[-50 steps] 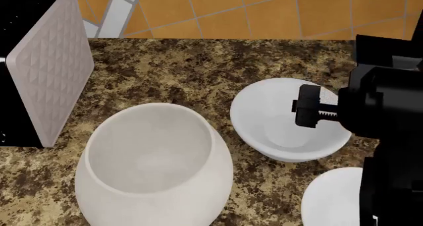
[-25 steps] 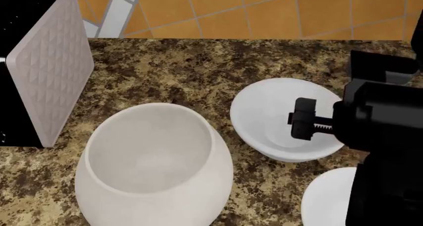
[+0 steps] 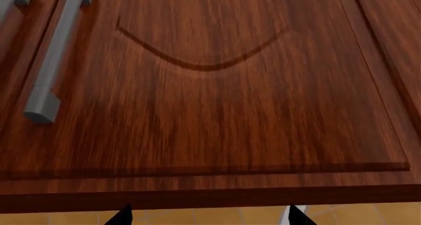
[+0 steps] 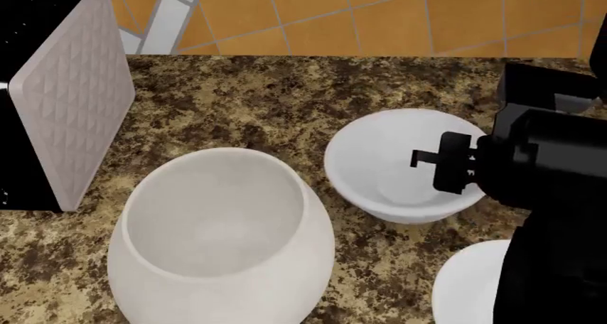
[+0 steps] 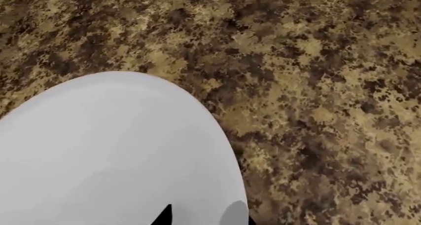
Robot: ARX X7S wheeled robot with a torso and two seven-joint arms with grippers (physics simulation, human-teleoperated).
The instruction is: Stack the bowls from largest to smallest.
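Note:
The big off-white globe-shaped bowl [image 4: 218,231] stands on the granite counter at front left. A white flared bowl [image 4: 384,160] sits to its right. My right gripper [image 4: 448,164] grips this bowl's right rim, with one finger inside and one outside. The right wrist view shows the same bowl [image 5: 112,151] with my right gripper [image 5: 200,216] astride its rim. A second white flared bowl [image 4: 470,285] lies at front right, partly hidden by my right arm. My left gripper [image 3: 207,217] is open and empty, facing a wooden cabinet door [image 3: 210,96]. It is out of the head view.
A quilted grey-white box [image 4: 81,89] stands at the counter's left. The counter's far edge [image 4: 313,55] meets an orange tiled wall. A grey door handle [image 3: 56,57] shows in the left wrist view.
My right gripper dropped toward the flared bowl, turned and closed on its right rim. The bowl shifted slightly left. The other bowls have not moved.

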